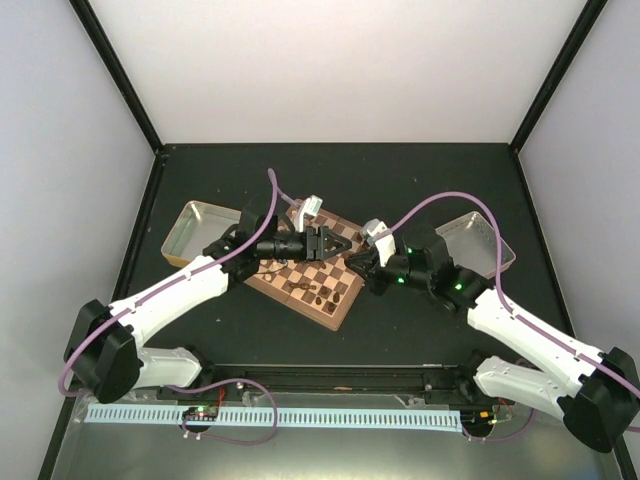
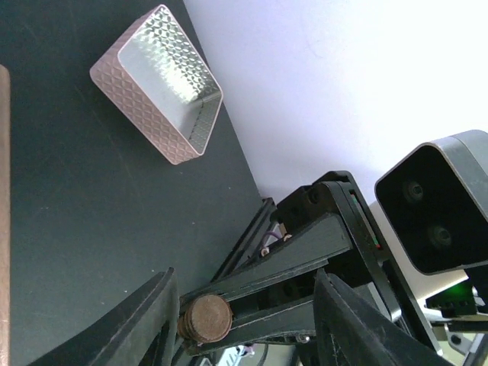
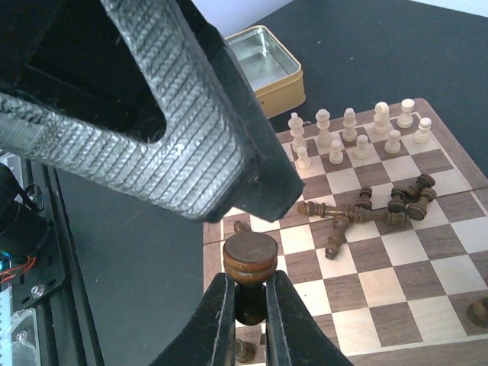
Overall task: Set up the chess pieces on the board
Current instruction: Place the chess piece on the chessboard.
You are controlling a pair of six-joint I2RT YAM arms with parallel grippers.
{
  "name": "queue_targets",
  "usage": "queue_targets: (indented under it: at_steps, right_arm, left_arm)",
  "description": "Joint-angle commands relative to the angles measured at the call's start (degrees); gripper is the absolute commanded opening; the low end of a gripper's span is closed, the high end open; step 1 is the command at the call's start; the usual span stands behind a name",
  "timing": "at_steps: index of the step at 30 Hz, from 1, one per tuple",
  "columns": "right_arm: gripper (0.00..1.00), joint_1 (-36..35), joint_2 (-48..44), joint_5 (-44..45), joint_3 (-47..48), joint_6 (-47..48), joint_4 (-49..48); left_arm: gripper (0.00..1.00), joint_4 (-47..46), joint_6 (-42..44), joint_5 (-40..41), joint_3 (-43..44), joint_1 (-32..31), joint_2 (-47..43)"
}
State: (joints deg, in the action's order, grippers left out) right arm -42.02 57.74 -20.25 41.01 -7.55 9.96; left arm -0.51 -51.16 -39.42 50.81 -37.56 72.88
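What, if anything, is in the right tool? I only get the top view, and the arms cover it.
Observer: A dark piece, clamped in the shut right tool.
Operator: Where are the other dark ones?
Observer: Most lie toppled in a heap on the board.
Operator: And the left tool?
Observer: The left tool is open, and that same dark piece shows between its fingers.
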Motion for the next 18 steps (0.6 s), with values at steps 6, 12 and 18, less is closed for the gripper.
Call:
queue_targets:
  at_steps: [6,12,18]
  right_arm:
    - [0.04,-0.21,-0.15,-1.32,1.51,0.61,-4.1]
    - [0.04,-0.23,-0.2,-0.87,1.74,0.61,-4.35]
    - [0.04,-0.22,-0.51,0.48,1.77,-0.01,-4.43]
  left_arm:
    - [0.46,-1.76,-0.88,-4.27,-0.71,0.01,0.11]
    - [0.37,-0.36,0.37,-4.61,-0.25,-0.54,2.65]
    - [0.17,0.39,1.37,-4.93,0.17,-1.03,3.0]
